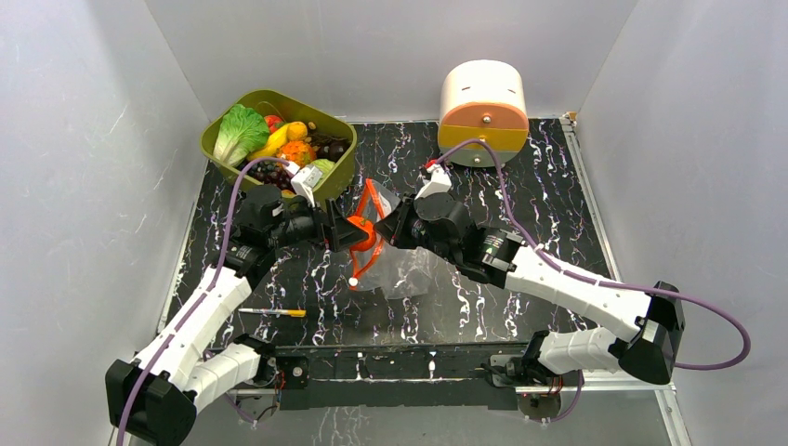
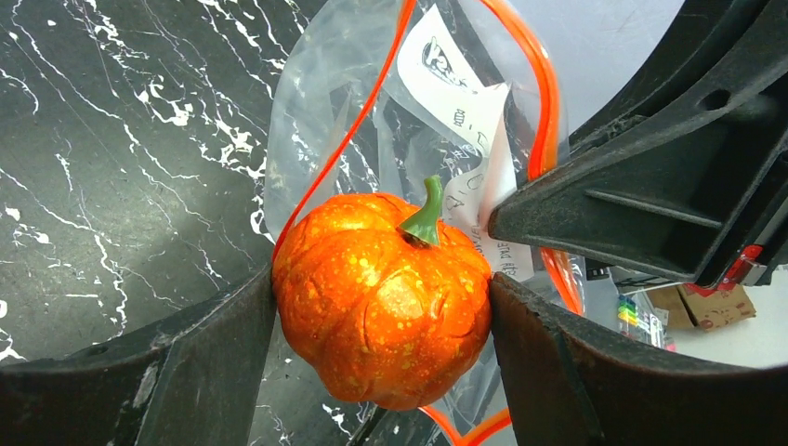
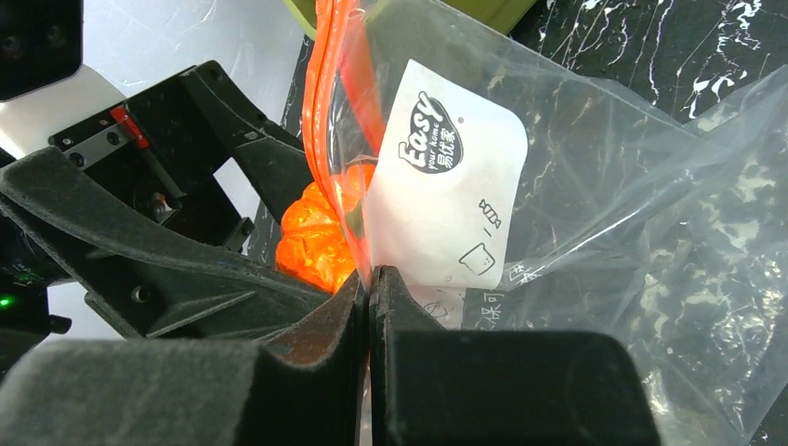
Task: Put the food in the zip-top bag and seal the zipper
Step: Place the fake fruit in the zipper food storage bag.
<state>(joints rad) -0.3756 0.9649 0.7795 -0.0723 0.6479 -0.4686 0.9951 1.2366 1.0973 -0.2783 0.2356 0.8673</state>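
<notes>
Marble table (image 1: 558, 186) | L gripper (image 2: 382, 288) holds pumpkin (image 2: 372, 321) btwn jaws at zip-top bag (image 3: 632, 214) mouth | R gripper (image 3: 370, 283) pinches bag edge

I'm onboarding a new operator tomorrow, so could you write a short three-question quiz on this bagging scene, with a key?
1. True or false: the left gripper holds an orange pumpkin at the open mouth of the bag.
2. What is the right gripper shut on?
A. the zip-top bag
B. the pen
C. the lettuce
3. Fill in: the rest of the food lies in a green ____ at the far left of the table.

Key
1. True
2. A
3. bowl
</notes>
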